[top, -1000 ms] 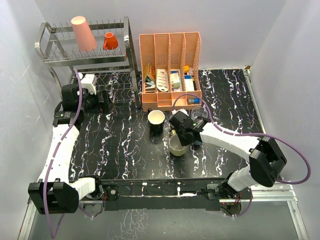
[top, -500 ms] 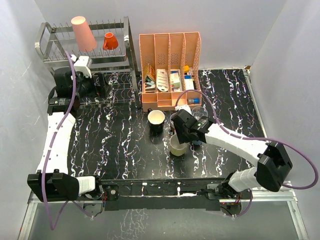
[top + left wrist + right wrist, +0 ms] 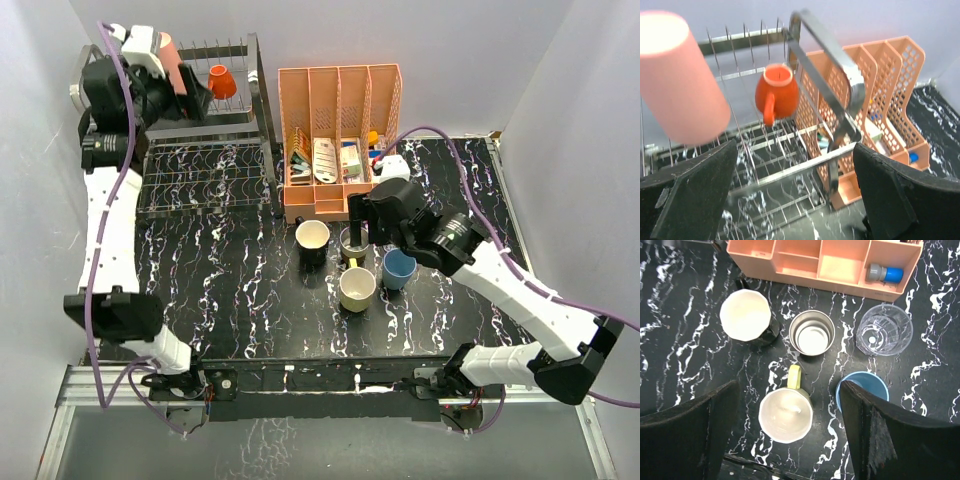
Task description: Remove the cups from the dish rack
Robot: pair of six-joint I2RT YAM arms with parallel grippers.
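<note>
1. Two cups are sitting on the upper tier of the dish rack (image 3: 840, 75). The tall pink tumbler (image 3: 675, 80) is at the left. The tiny orange cup (image 3: 776, 92) is beside it, tilting among the prongs with its handle showing.
2. Five more cups are standing upright, mouths up, on the black marbled table (image 3: 680, 340), just in front of the peach organizer (image 3: 825, 260).
3. In the row nearest the organizer, the black mug (image 3: 746, 316) with its cream inside is sitting at the left. The brown metallic cup (image 3: 811, 332) is just beside it, and the clear glass (image 3: 884, 330) is off to the right.
4. Closer to the arm bases, the pale yellow mug (image 3: 786, 415) and the blue cup (image 3: 862, 390) are standing side by side, apart from each other.
5. The left gripper (image 3: 795, 147) is hanging level with the upper tier and facing the two racked cups. Its jaws are spread wide and gripping nothing.
6. The right gripper (image 3: 790, 385) is hovering above the group on the table, roughly over the yellow mug. Its jaws are likewise wide apart and empty.
7. The organizer is standing just to the right of the rack, with a blue-capped bottle (image 3: 882, 274) lying in one compartment.
</note>
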